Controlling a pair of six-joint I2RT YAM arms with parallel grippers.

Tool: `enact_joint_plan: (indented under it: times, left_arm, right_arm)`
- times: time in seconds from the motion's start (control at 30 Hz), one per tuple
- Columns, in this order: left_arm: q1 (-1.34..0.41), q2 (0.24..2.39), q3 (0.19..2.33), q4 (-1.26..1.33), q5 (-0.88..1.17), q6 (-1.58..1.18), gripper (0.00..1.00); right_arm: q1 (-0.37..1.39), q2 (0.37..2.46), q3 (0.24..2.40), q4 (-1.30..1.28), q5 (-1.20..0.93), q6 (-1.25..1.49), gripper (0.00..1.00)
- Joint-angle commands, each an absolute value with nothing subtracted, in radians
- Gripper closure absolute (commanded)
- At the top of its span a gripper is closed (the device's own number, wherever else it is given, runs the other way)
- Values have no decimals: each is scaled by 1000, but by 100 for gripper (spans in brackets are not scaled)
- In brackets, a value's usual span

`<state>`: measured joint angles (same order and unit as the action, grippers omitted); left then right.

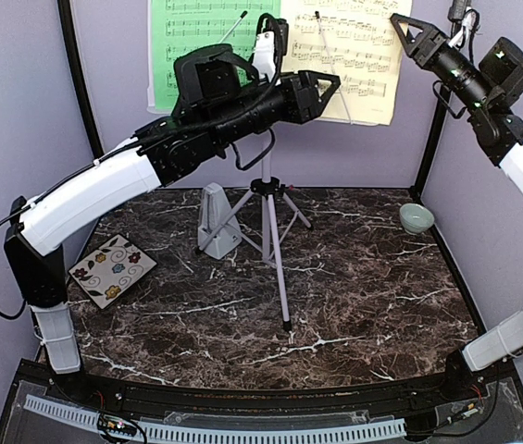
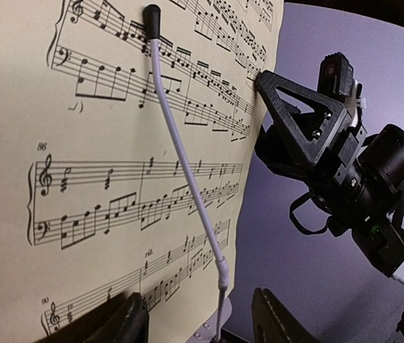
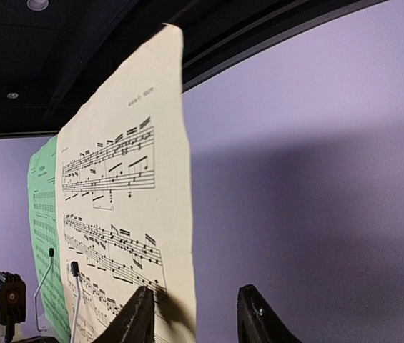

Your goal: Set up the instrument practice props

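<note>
The white tripod music stand (image 1: 270, 231) stands mid-table, its desk hidden behind the sheets. A green sheet (image 1: 196, 37) and a pale-yellow sheet (image 1: 354, 55) rest on it, each under a thin white page-holder arm (image 2: 180, 153). The light-grey pyramid metronome (image 1: 215, 222) stands left of the tripod legs. My left gripper (image 1: 321, 92) is open at the yellow sheet's (image 2: 116, 179) bottom edge, which lies between its jaws (image 2: 200, 325). My right gripper (image 1: 409, 32) is open at the yellow sheet's right edge (image 3: 166, 214); its left finger (image 3: 134, 318) casts a shadow on the sheet.
A floral square tile (image 1: 111, 270) lies at the table's left edge. A small pale-green bowl (image 1: 416, 218) sits at the back right. Purple walls close in the back and sides. The right gripper's triangular finger (image 2: 302, 121) shows in the left wrist view.
</note>
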<state>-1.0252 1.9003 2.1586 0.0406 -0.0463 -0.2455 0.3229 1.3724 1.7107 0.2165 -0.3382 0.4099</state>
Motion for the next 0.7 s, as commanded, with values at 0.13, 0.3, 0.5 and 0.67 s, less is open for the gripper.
enact_joint_plan:
  times: [0.13, 0.3, 0.5, 0.67]
  left_arm:
    - [-1042, 1678, 1939, 101, -129, -229, 38]
    - [-1051, 1572, 1800, 88, -177, -232, 36]
    - [-1056, 1410, 1602, 63, -288, -245, 34]
    - [-1056, 1301, 1512, -17, -411, -270, 34]
  right_arm:
    - [327, 1325, 1720, 188, -308, 402, 36]
    - [324, 1281, 1692, 139, -281, 402, 16]
    - [300, 1207, 1626, 81, -279, 435, 9]
    - [264, 1144, 1543, 22, -283, 484, 8]
